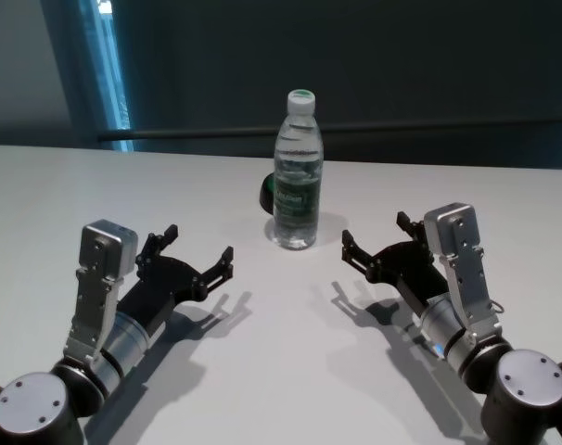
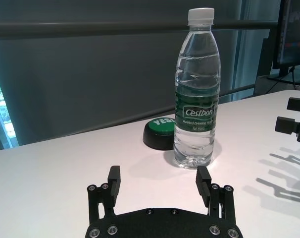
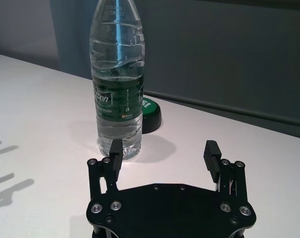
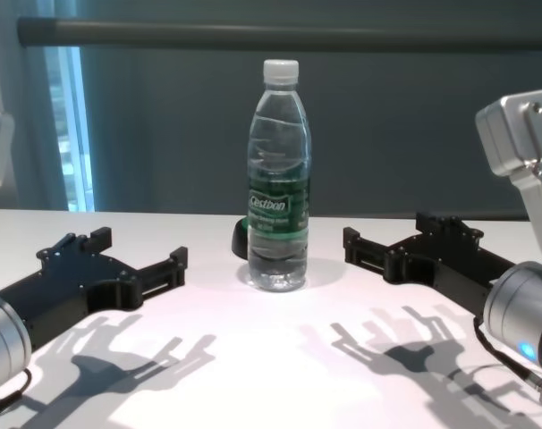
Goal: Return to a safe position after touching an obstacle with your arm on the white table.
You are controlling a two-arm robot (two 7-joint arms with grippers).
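The obstacle, a tall clear water bottle (image 1: 297, 176) with a white cap and green label, stands upright on the white table (image 1: 281, 371) at the middle. My left gripper (image 1: 200, 243) is open and empty, low over the table, left of and nearer than the bottle, apart from it. My right gripper (image 1: 376, 232) is open and empty, right of the bottle, also apart. The bottle shows in the left wrist view (image 2: 197, 99), ahead of the left gripper (image 2: 159, 174), and in the right wrist view (image 3: 117, 74), ahead of the right gripper (image 3: 164, 148).
A low black-and-green round button (image 1: 266, 197) sits just behind the bottle on its left side, touching or nearly touching it. A dark wall and rail run behind the table's far edge. Bare tabletop lies between and in front of both arms.
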